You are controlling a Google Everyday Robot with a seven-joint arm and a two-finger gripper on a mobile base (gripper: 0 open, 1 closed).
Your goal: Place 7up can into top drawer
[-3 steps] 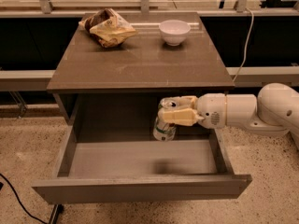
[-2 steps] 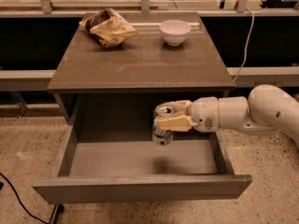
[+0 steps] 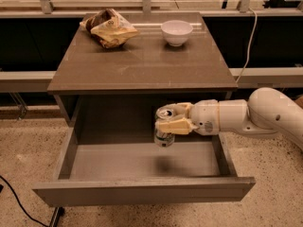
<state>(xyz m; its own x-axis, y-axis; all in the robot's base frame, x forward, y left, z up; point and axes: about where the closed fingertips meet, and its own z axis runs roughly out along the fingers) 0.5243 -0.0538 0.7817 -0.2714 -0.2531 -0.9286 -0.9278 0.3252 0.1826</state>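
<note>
The 7up can is upright in my gripper, its silver top showing between the cream fingers. I hold it over the right middle of the open top drawer, a wide shallow grey box pulled out from under the brown cabinet top. The can hangs a little above the drawer floor, and its shadow falls on the floor below. My white arm reaches in from the right.
A tan and brown snack bag and a white bowl sit at the back of the brown cabinet top. A cable lies on the speckled floor at the lower left. A railing runs behind the cabinet.
My gripper with the can has moved a little to the left and slightly lower over the drawer. The bag and bowl have not moved.
</note>
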